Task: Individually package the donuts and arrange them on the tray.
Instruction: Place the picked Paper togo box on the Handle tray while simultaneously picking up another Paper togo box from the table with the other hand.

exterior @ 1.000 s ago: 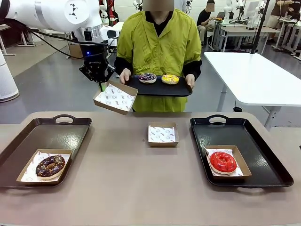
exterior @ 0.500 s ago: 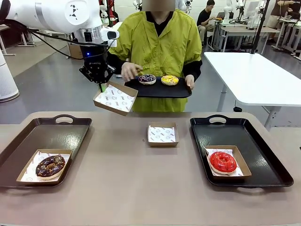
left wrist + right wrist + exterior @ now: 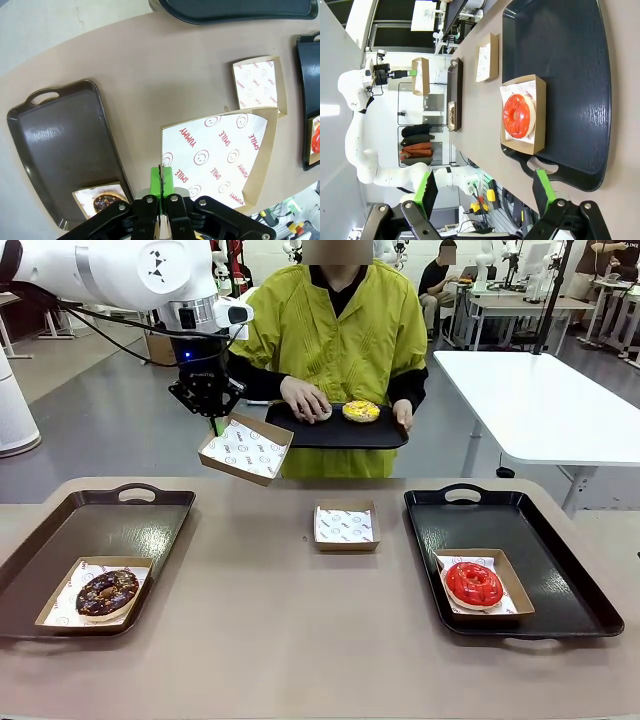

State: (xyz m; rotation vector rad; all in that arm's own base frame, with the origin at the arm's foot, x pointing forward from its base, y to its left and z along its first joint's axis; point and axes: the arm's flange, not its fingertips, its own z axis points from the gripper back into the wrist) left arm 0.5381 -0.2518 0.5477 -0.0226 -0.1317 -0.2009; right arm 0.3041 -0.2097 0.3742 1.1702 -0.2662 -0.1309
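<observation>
Progress: I count two boxed, the chocolate donut (image 3: 107, 592) on the left tray (image 3: 137, 490) and the red donut (image 3: 473, 583) on the right tray (image 3: 462, 490). Left tool (image 3: 213, 418) is clamped on an empty box (image 3: 245, 448), held aloft; right tool (image 3: 486, 187) is apart. The yellow donut (image 3: 361, 410) waits on the person's tray (image 3: 380, 432), with a hand (image 3: 305, 398) beside it. A spare box (image 3: 346, 525) sits on the bench (image 3: 280, 640).
</observation>
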